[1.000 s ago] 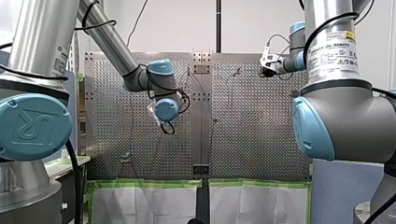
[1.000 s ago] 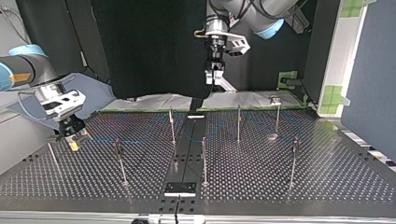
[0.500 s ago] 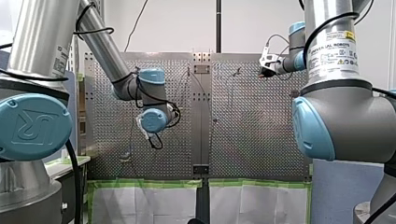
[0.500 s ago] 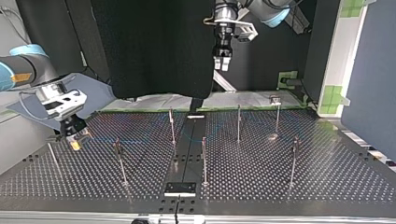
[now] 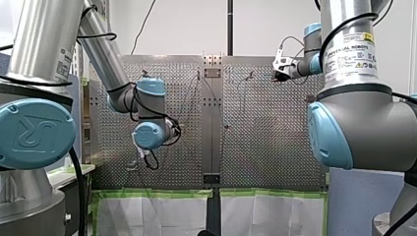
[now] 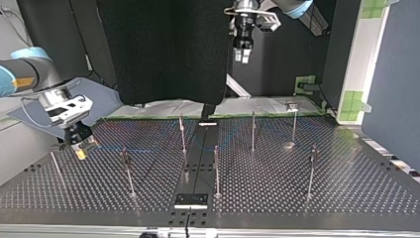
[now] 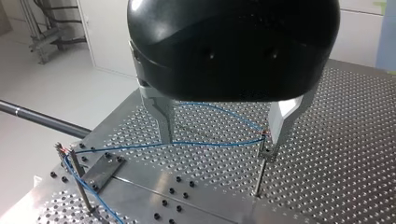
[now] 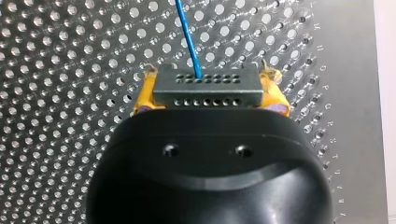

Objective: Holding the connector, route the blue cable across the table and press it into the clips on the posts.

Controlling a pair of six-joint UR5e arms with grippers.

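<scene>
This is a robotics lab, laid out as a test cell. A silver perforated metal worktop (image 6: 356, 198), drilled in a regular grid of holes, carries thin upright steel posts (image 6: 216, 168). 2 industrial arms of grey metal tube with pale blue joint caps, my left arm (image 5: 37, 130) and my right arm (image 5: 364, 123), stand at the worktop's near edge in the front view. My right arm bears a maker's label with yellow warning marks (image 5: 350, 53). White sheets edged in green tape (image 5: 157, 209) lie along that edge. A black cloth backdrop (image 6: 163, 49), a blue partition panel (image 6: 391, 74) and plain white walls (image 5: 187, 24) close the cell in, over a bare pale floor (image 7: 42, 93).
</scene>
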